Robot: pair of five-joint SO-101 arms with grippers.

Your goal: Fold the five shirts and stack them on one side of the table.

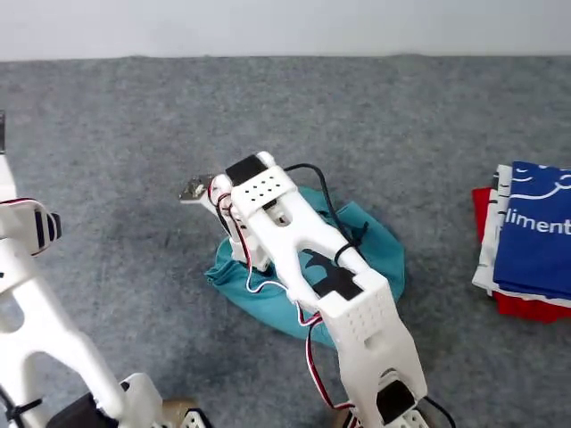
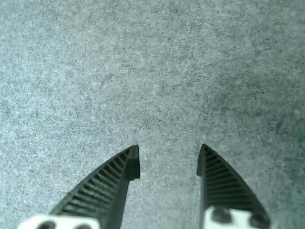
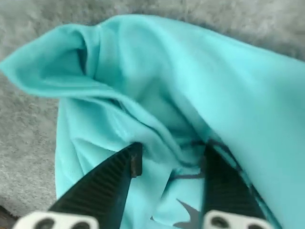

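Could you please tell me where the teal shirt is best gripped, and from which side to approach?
Probably the raised crease in the bunched teal shirt, taken from above. The shirt lies crumpled on the table, and this ridge stands up enough to pinch. The open right gripper straddles it.

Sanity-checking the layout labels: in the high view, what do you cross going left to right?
In order: left arm → teal shirt, crumpled mid-table → stack of folded shirts at the right edge.
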